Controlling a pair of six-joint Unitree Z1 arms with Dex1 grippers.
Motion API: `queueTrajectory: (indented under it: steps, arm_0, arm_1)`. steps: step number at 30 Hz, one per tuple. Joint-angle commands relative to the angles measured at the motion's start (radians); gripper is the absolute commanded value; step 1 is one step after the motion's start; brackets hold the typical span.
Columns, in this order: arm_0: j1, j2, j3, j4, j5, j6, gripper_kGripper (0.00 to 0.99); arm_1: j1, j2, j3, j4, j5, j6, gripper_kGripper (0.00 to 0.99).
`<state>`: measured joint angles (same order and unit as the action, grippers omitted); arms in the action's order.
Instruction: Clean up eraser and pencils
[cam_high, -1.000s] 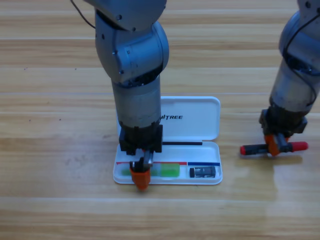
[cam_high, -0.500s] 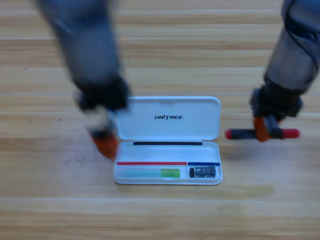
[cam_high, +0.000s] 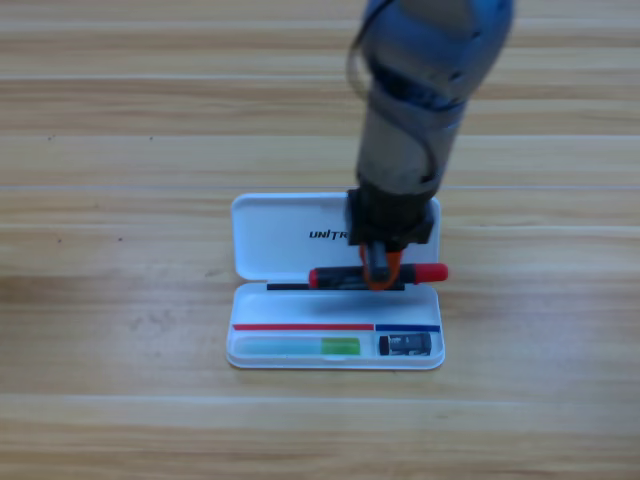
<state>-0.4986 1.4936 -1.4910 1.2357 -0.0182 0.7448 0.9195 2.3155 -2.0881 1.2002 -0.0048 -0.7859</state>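
Jaws of our right gripper (cam_high: 377, 270) clamp the pencil (cam_high: 377, 274) mid-barrel above the white case (cam_high: 335, 352); we judge it light, stiff, slippery.

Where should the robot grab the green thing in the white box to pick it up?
Probably at its middle, from straight above. The green thing lies flat and lengthwise in the long front slot of the white box, so jaws fit best across its narrow width. The right gripper is busy holding the pencil over the box.
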Motion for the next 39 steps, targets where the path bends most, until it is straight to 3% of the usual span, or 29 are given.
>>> queueTrajectory:
  steps: [1,16,19,20,21,34,39]
  arm_0:
    - [0.026,-0.015,0.055,0.002,-0.028,-0.002,0.99]
    - [0.026,-0.022,0.081,0.001,-0.029,-0.001,0.99]
    - [0.025,-0.019,0.09,-0.002,-0.029,-0.002,0.99]
    - [0.025,-0.019,0.095,-0.004,-0.029,-0.002,0.99]
    - [0.025,-0.018,0.098,-0.005,-0.029,-0.004,0.99]
    - [0.026,-0.004,0.075,-0.059,-0.02,-0.01,0.99]
    - [0.124,0.074,-0.006,-0.163,-0.055,0.01,0.956]
  arm_1:
    - [0.056,0.139,-0.092,0.039,0.002,0.022,0.0]
    - [0.056,0.156,-0.096,0.041,-0.003,0.04,0.003]
    - [0.056,0.151,-0.095,0.039,-0.004,0.054,0.747]
    - [0.056,0.148,-0.095,0.039,-0.004,0.059,0.896]
    - [0.056,0.145,-0.095,0.039,-0.003,0.059,0.925]
    - [0.056,0.05,-0.052,0.039,0.019,0.065,0.946]
    - [0.056,-0.199,0.095,0.039,0.161,0.091,0.946]
